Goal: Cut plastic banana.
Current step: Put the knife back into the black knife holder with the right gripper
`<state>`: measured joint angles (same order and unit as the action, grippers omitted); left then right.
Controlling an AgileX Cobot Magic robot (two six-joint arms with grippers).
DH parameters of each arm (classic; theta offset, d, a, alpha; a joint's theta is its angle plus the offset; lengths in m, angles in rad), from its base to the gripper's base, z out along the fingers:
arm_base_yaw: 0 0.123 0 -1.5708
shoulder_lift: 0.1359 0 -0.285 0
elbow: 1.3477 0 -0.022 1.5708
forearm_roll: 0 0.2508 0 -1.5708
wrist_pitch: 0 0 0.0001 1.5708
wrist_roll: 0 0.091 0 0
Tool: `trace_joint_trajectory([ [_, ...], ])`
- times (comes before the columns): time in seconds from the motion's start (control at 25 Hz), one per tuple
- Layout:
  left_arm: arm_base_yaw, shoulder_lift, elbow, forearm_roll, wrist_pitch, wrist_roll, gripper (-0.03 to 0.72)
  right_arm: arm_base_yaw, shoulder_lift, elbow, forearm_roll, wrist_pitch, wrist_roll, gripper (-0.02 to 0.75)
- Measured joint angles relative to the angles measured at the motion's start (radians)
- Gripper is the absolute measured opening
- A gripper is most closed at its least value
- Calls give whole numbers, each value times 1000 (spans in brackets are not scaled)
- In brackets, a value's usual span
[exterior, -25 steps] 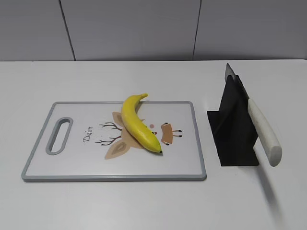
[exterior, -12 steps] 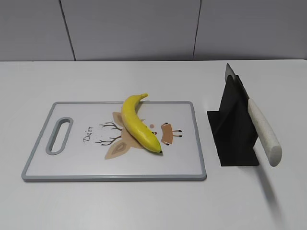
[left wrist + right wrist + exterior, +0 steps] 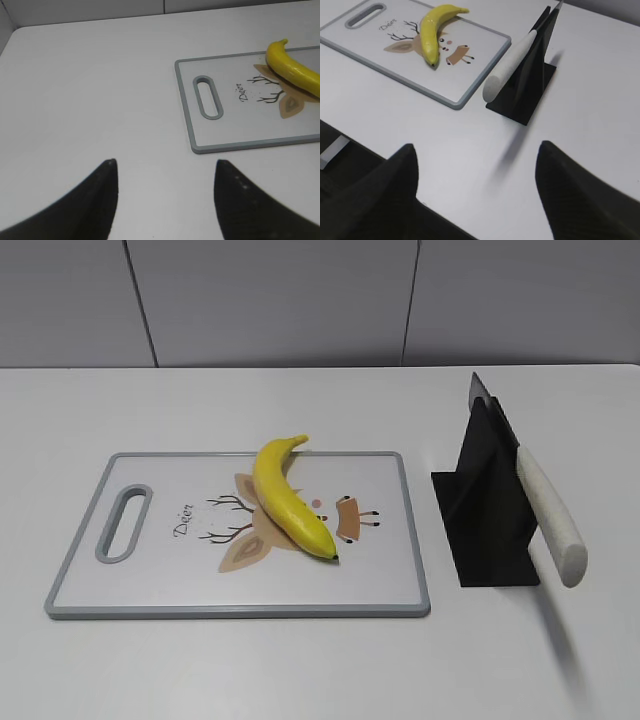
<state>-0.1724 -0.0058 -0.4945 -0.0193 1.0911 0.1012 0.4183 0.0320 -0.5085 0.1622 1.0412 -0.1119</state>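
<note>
The plastic banana (image 3: pixel 289 501) lies whole on the cutting board (image 3: pixel 150 590), set on a slant across the printed deer drawing (image 3: pixel 262 530). Its stem points to about one o'clock and just reaches the board's far rim; its dark tip points to about five o'clock, right of the board's middle. The board's grey rim runs all the way round, and the handle slot (image 3: pixel 123 523) sits at nine o'clock from the banana, with bare white board around it.

At three o'clock from the board, just off its right edge, stands the black knife stand (image 3: pixel 484 510). It holds the knife (image 3: pixel 545 510) on a slope: the blade tip pokes out at the top toward twelve, and the white handle hangs out over the table toward five o'clock, past the stand's base.

The white table (image 3: pixel 320 660) lies open on every side of the board.

In the left wrist view, the left gripper (image 3: pixel 165 175) hovers over bare table at seven o'clock from the board, jaws spread wide, nothing between them. In the right wrist view, the right gripper (image 3: pixel 477 160) hangs near the table's front edge, jaws also wide apart and empty, with the stand and knife handle at twelve o'clock from it.
</note>
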Motion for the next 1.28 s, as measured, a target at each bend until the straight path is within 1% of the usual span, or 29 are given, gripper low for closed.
trace_joint_trajectory([
  [0.16, 0, 0, 0, 0, 0, 0, 591, 0, -36, 0, 0, 1, 0, 566],
  [0.68, 0, 0, 0, -1, 0, 0, 590, 0, -38, 0, 3, 2, 0, 566],
  [0.76, 0, 0, 0, -1, 0, 0, 590, -12, -38, 0, 7, 2, 0, 566],
  [0.84, 0, 0, 0, -1, 0, 0, 590, -55, -38, 0, 18, 2, 0, 566],
  [1.04, 0, 0, 0, -1, 0, 0, 590, -221, -38, 0, 27, 1, 0, 566],
  [1.16, 0, 0, 0, -2, 0, 0, 588, -284, -38, 0, 27, 1, 0, 566],
  [1.28, 0, 0, 0, -2, 0, 0, 588, -313, -38, 0, 28, 1, 0, 566],
])
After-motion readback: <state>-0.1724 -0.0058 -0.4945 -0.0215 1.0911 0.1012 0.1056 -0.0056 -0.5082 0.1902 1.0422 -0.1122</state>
